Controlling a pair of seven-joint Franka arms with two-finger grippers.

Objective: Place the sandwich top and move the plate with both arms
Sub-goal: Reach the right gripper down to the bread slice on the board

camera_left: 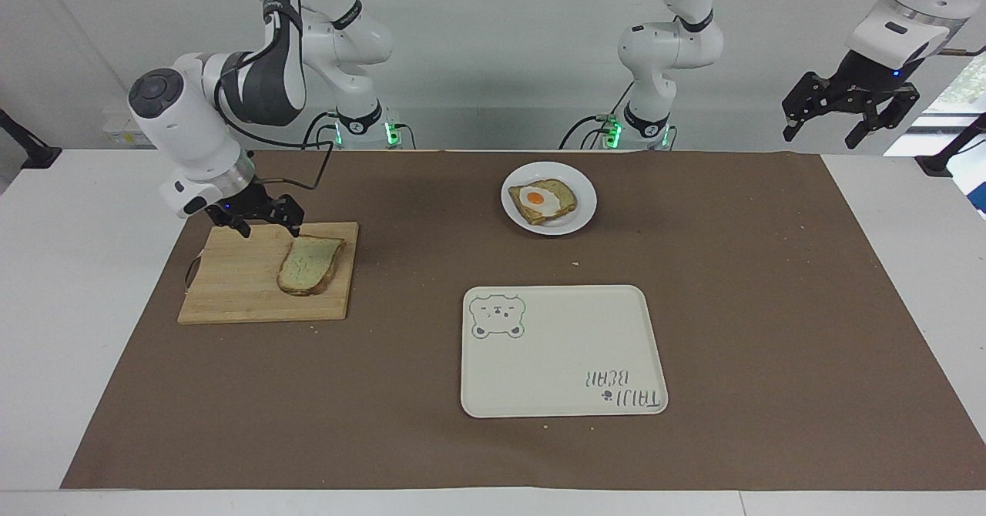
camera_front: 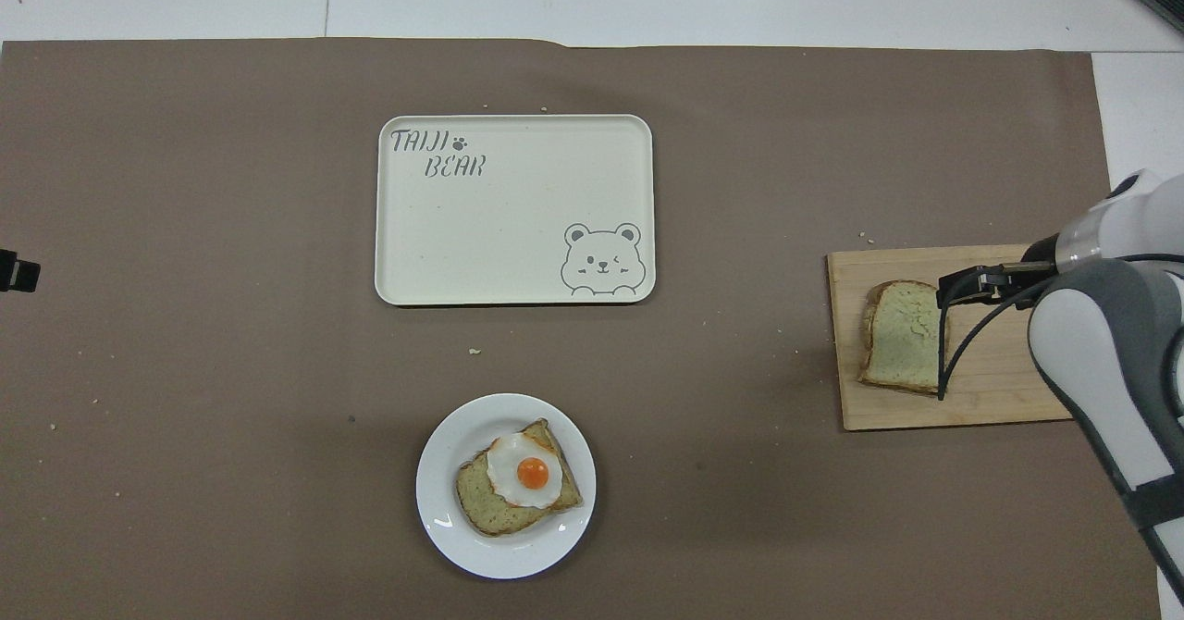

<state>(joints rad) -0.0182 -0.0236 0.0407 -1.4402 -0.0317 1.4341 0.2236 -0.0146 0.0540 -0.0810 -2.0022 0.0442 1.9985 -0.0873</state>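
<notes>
Facing view: I am working the first step, reaching for the sandwich top (camera_left: 310, 263) on the cutting board (camera_left: 239, 289). My right gripper (camera_left: 266, 223), jaws wide and empty, is hanging over the board's robot-side edge, the slice just below and beside it. The left gripper (camera_left: 850, 119), also open, is waiting off the mat. The next move calls for lowering astride the crust.

Overhead view: the slice (camera_front: 905, 335) is lying just beside the arm; the plate (camera_front: 442, 518) is sitting well apart.
</notes>
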